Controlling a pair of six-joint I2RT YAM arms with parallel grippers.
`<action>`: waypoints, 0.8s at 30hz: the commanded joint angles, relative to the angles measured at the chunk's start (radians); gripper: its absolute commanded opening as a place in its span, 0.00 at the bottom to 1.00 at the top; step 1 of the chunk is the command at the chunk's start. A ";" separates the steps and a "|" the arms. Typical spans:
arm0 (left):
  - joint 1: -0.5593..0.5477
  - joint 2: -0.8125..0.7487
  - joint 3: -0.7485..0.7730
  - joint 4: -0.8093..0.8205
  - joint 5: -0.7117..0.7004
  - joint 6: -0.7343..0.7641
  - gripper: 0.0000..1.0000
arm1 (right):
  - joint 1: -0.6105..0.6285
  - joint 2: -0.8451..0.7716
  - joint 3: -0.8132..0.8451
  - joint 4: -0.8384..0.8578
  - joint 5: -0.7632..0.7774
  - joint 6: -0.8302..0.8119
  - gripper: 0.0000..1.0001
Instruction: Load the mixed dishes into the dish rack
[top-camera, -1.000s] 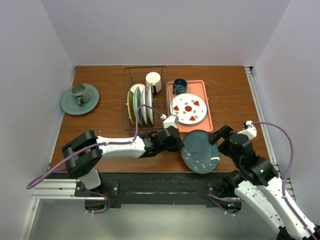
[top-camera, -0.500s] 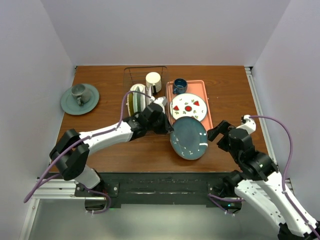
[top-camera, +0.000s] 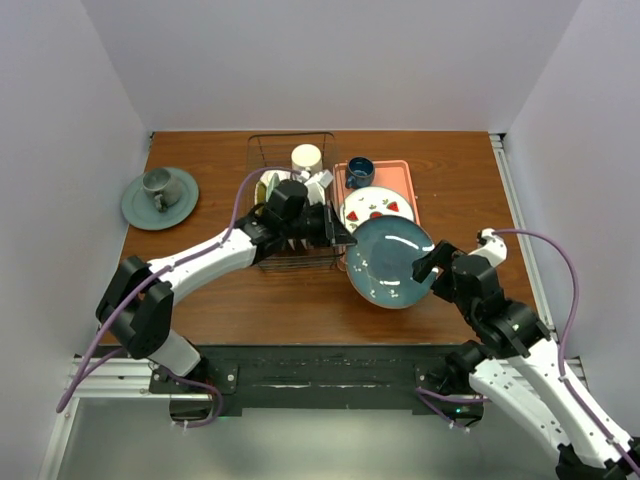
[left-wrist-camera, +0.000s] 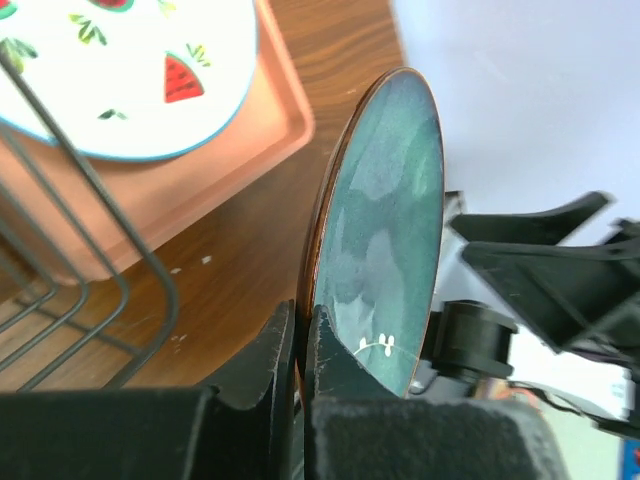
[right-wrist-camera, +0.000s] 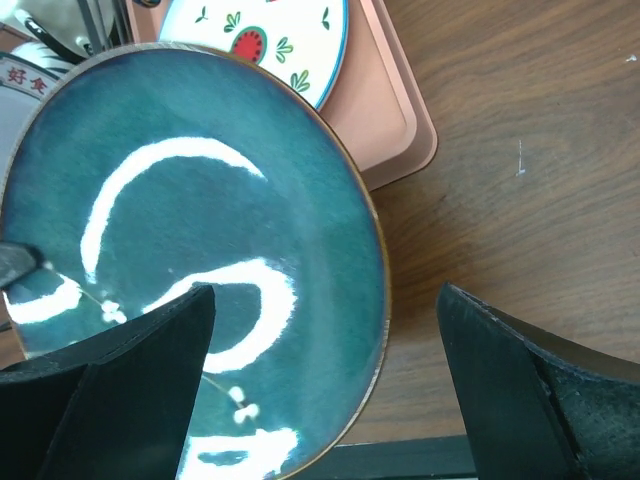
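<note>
My left gripper (top-camera: 338, 238) is shut on the rim of a dark teal plate (top-camera: 390, 262) and holds it tilted above the table, right of the dish rack (top-camera: 290, 200). In the left wrist view the plate (left-wrist-camera: 385, 230) stands edge-on between my fingers (left-wrist-camera: 300, 345). My right gripper (top-camera: 428, 265) is open and empty, just right of the plate; the right wrist view shows the plate (right-wrist-camera: 190, 260) under its spread jaws. The rack holds several upright plates (top-camera: 268, 200) and a cream mug (top-camera: 306, 160).
A pink tray (top-camera: 400, 180) beside the rack carries a white strawberry plate (top-camera: 385, 203) and a dark blue cup (top-camera: 360, 172). A grey-green cup with saucer (top-camera: 159, 195) sits at the far left. The tray's corner (right-wrist-camera: 400, 120) lies close to the held plate.
My left gripper has lifted the teal plate from the near table edge and carried it away and up towards the rack and tray. My right gripper has followed a little forward, still open.
</note>
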 joint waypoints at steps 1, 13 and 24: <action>0.040 -0.056 0.038 0.335 0.209 -0.169 0.00 | -0.001 -0.077 -0.008 0.014 0.018 0.013 0.95; 0.046 -0.082 -0.047 0.553 0.277 -0.329 0.00 | 0.000 -0.246 -0.048 0.206 -0.089 -0.029 0.76; 0.046 -0.136 -0.067 0.539 0.293 -0.286 0.00 | 0.000 -0.275 0.001 0.235 -0.086 -0.007 0.00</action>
